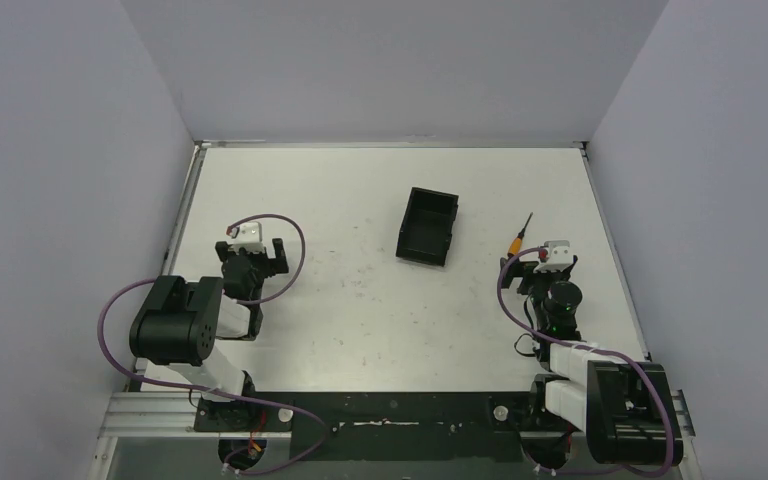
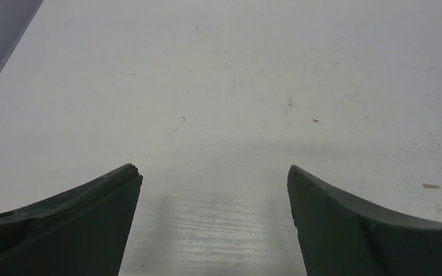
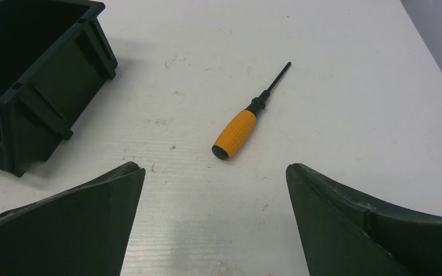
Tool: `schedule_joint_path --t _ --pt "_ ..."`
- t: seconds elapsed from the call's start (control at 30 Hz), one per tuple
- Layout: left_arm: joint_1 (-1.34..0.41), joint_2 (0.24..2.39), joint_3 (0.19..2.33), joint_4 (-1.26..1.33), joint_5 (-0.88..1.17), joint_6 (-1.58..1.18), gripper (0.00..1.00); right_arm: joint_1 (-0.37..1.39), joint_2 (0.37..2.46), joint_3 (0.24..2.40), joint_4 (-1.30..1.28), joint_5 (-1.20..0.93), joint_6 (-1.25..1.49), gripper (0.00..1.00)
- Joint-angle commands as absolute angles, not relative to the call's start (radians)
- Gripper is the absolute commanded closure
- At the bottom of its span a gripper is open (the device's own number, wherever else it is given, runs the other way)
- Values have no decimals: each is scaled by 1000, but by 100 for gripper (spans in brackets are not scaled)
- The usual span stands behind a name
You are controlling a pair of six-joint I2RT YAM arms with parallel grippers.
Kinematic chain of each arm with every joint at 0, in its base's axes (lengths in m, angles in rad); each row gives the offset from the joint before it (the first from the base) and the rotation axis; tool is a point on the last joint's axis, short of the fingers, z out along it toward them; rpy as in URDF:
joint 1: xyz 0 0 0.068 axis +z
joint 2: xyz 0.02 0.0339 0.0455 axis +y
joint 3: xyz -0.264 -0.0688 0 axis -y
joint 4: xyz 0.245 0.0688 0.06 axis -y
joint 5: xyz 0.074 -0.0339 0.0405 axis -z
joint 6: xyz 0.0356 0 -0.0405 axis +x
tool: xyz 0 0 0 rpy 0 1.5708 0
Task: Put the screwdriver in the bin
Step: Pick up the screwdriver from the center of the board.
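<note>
The screwdriver has a short orange handle and a thin dark shaft; it lies flat on the white table, shaft pointing away. In the right wrist view the screwdriver lies just ahead of my open, empty right gripper, handle end nearest. The black open-top bin stands to its left, empty as far as I see; the bin also fills the upper left of the right wrist view. My right gripper sits just behind the screwdriver. My left gripper is open and empty over bare table, far left of the bin.
The white table is enclosed by pale walls at the back and both sides, with a raised rim along the left edge. Purple cables loop over both arms.
</note>
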State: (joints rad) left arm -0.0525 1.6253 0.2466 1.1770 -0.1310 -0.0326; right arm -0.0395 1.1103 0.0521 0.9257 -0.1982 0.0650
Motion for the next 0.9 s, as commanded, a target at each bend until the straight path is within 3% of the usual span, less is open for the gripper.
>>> schedule_joint_path --t 0.0,0.6,0.87 --pt "-57 1611 253 1213 -140 -31 3 -44 1106 66 969 -189 78 0" --pt "-57 1611 253 1213 -140 -32 3 -44 1100 95 944 -182 100 0" --pt "-56 1610 253 1211 -140 -31 3 -42 922 267 574 -125 143 0"
